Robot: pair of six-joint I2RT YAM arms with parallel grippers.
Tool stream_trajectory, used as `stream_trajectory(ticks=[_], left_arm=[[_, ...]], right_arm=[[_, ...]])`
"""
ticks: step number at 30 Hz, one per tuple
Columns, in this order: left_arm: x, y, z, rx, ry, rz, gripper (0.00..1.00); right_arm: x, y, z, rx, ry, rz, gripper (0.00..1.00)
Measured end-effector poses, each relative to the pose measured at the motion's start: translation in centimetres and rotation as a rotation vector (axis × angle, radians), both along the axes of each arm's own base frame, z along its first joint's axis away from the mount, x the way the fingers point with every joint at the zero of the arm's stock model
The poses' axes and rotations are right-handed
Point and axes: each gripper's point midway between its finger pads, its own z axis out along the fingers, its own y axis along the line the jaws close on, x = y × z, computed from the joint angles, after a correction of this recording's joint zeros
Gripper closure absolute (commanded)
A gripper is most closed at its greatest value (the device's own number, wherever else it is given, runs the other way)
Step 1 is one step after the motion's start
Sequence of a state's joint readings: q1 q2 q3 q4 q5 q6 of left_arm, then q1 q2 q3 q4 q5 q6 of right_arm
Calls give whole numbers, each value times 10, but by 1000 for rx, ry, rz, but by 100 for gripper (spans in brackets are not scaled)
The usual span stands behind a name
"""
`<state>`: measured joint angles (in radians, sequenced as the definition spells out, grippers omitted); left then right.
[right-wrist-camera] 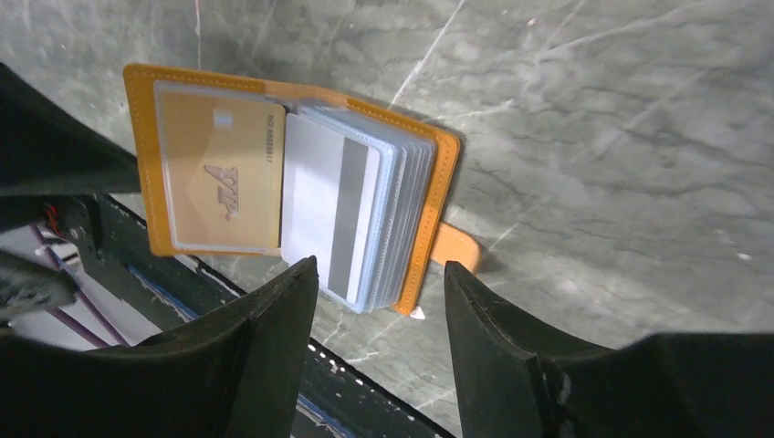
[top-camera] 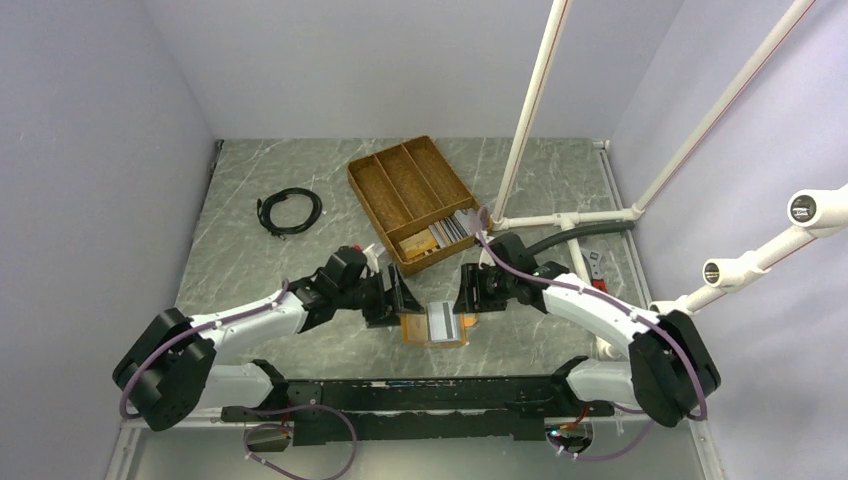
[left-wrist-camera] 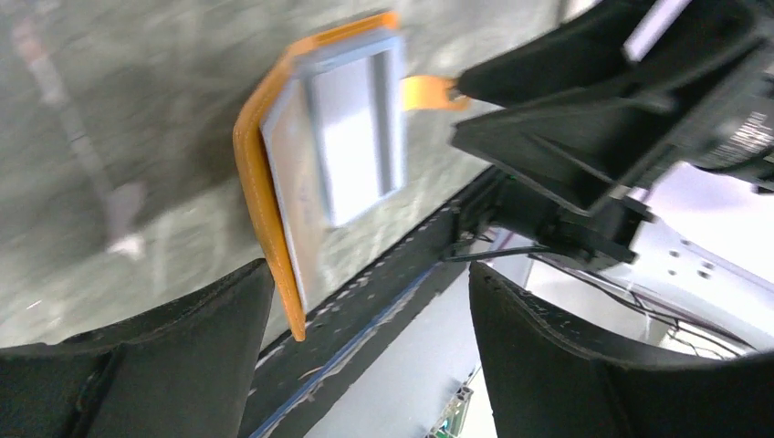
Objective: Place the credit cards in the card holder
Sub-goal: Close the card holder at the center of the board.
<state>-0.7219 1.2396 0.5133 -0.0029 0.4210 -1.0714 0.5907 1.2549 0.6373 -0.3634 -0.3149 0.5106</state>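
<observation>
A small orange-tan leather card holder [top-camera: 435, 327] lies open on the grey marbled surface [top-camera: 250, 260], close to the middle of its near edge, between the two arms. In the right wrist view its left half carries a gold plastic card [right-wrist-camera: 219, 182] under a clear sleeve. Its right half carries a stack of clear sleeves with a silver-grey card crossed by a darker stripe [right-wrist-camera: 329, 214] on top. An orange snap tab [right-wrist-camera: 454, 246] sticks out flat from the holder's right edge. The right arm's black fingers [right-wrist-camera: 265, 356] are spread apart with nothing between them, poised above the holder's far right corner. The left arm's black fingers [left-wrist-camera: 183, 365] are also spread wide and grip nothing, set just beside the holder's left edge. Toward the far edge, near its middle, sits a large brown divided wicker tray [top-camera: 373, 215], turned at an angle. More credit cards [top-camera: 440, 237], grey and tan, stand in its nearest compartment. A coiled black cable [top-camera: 318, 212] lies toward the far left corner, well apart from the tray.
</observation>
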Motion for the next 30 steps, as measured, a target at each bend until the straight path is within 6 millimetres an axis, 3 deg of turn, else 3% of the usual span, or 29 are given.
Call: stream_trajectory(ticks=[5,7,13,16,18,23,26,30], left_arm=[[10,-34,42,-99,-109,-55,19],[12,-52,48,-121,-127,-86,19],[12,-90,32,-129,-108,-153,24],[11,-96,14,-118,-68,-161,27],[11,-98,4,-110,-45,-158,31],[12,-100,-10,-99,-13,-147,54],[13,-100,-11,-95,-13,-143,73],[14,-95,-18,-64,-6,-131,92]], right_arm=[[11,-16,12,3,-48,-49,43],[13,-22,11,-10,-48,-61,50],[10,-33,5,-49,-19,-106,65],[5,-36,1,-52,-5,-120,80],[1,-38,-3,-56,8,-127,84],[-4,-40,-9,-61,25,-127,83],[-3,-39,-8,-57,21,-124,70],[-3,-39,-8,-56,16,-119,66]])
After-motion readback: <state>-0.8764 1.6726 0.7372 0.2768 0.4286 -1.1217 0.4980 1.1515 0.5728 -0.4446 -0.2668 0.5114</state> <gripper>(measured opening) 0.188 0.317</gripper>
